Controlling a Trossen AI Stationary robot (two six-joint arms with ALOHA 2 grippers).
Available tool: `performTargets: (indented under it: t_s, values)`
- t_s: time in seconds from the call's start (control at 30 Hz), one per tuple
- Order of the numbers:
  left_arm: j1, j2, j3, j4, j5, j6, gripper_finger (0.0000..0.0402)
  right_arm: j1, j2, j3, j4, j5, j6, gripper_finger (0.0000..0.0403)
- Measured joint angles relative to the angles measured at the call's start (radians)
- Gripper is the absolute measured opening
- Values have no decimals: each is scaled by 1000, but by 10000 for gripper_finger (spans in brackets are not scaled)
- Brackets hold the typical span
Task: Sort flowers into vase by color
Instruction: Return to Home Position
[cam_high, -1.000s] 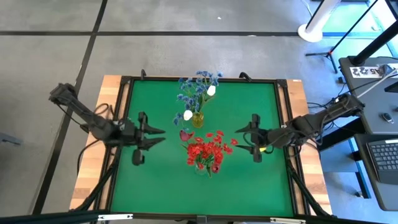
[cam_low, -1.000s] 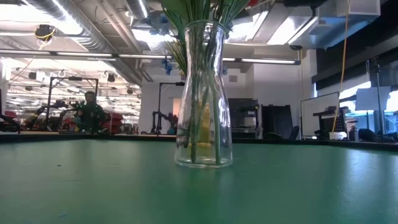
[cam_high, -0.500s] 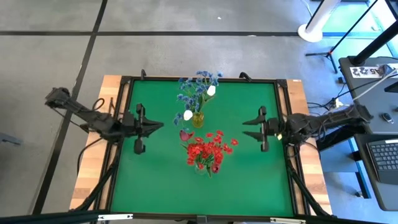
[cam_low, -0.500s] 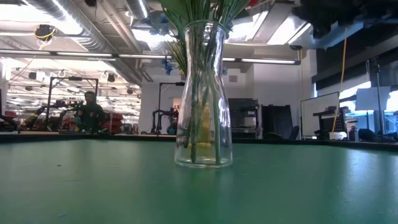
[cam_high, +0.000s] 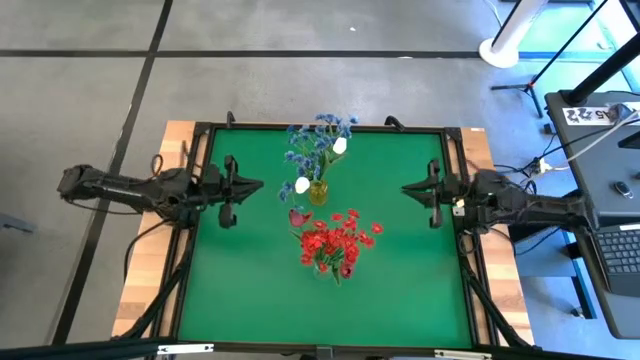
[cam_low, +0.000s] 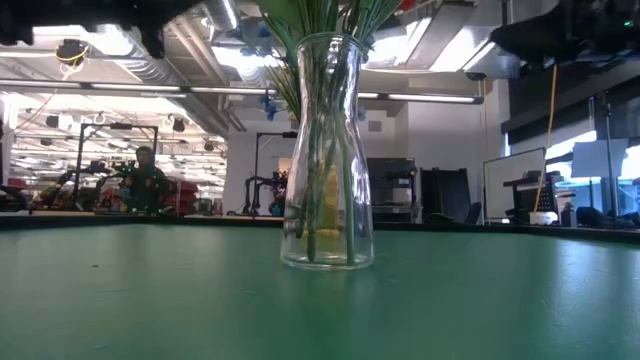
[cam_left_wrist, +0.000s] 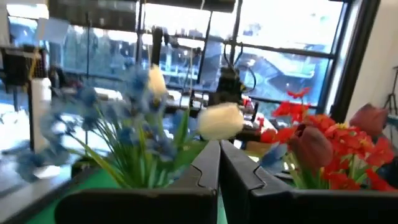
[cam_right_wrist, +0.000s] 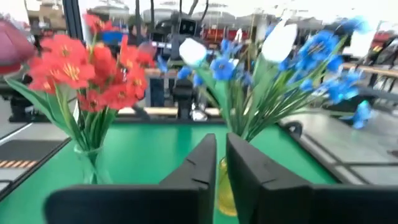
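Note:
Blue sprays (cam_high: 318, 140) with two white buds (cam_high: 339, 146) stand by their stems in a yellowish vase (cam_high: 318, 193) at the mat's far middle. Just nearer, red sprays (cam_high: 335, 240) and a dark red bud (cam_high: 298, 216) stand in a clear glass vase (cam_low: 327, 150). My left gripper (cam_high: 258, 185) hangs level at the mat's left side, shut and empty, pointing at the flowers (cam_left_wrist: 219, 121). My right gripper (cam_high: 405, 190) hangs level at the right side, its fingers (cam_right_wrist: 205, 155) all but together with nothing between them, facing both bunches (cam_right_wrist: 87, 62).
The green mat (cam_high: 250, 290) has a black frame inside a wooden table top (cam_high: 150, 290). Its near half lies bare in front of the clear vase. A desk with a keyboard (cam_high: 615, 250) stands beyond the right edge. A person (cam_low: 147, 180) sits far off in the room.
Both grippers have moved toward the table's far edge, the right also a little toward its right edge. Both have closed from open, and the right one has swung round sideways. The flowers and vases have kept still.

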Motion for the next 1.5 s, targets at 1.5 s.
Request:
performTargets:
  t_s: [1.5]
  values:
    - [10, -371, -308, -138, -4, -29, 0, -17, -301, -282, -55, 204, -26, 7]
